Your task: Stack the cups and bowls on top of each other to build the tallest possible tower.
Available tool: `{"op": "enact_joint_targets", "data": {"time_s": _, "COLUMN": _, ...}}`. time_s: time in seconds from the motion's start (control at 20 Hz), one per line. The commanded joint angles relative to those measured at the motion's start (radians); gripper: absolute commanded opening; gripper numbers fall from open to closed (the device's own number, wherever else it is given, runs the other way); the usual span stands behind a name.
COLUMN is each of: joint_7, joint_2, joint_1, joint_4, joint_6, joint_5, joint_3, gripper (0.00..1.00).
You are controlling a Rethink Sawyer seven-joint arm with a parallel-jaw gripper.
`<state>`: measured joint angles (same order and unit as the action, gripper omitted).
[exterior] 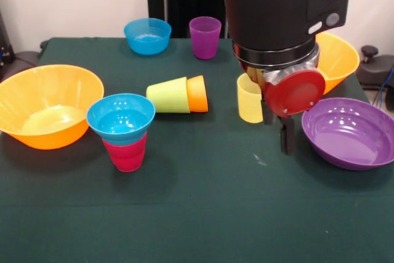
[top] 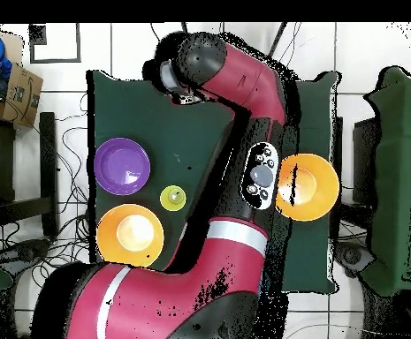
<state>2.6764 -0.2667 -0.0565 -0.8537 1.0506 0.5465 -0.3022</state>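
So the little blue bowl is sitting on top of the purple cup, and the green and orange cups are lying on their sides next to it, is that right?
Not quite. The cyan bowl sits on the red cup, not a purple one; the purple cup stands alone at the table's far side. The front view shows this. The rest holds: the lime green cup and orange cup lie on their sides beside it.

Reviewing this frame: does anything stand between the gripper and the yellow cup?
Nothing visible does. In the front view the gripper hangs high above the table, well nearer the camera than the upright yellow cup, with only bare table between them. The purple bowl sits to the right, away from the cup. The gripper is open.
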Motion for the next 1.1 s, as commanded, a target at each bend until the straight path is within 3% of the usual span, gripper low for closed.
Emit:
{"op": "enact_joint_targets", "data": {"time_s": 0.05, "joint_7": 0.207, "joint_2": 0.065, "joint_1": 0.018, "joint_4": -0.139, "joint_6": -0.108, "joint_5": 0.011, "joint_3": 0.075, "gripper": 1.00}}
{"op": "enact_joint_targets", "data": {"time_s": 0.65, "joint_7": 0.204, "joint_2": 0.120, "joint_1": 0.033, "joint_4": -0.134, "joint_6": -0.164, "joint_5": 0.045, "joint_3": 0.091, "gripper": 1.00}}
{"op": "enact_joint_targets", "data": {"time_s": 1.1, "joint_7": 0.167, "joint_2": 0.082, "joint_1": 0.021, "joint_4": -0.220, "joint_6": -0.197, "joint_5": 0.084, "joint_3": 0.118, "gripper": 1.00}}
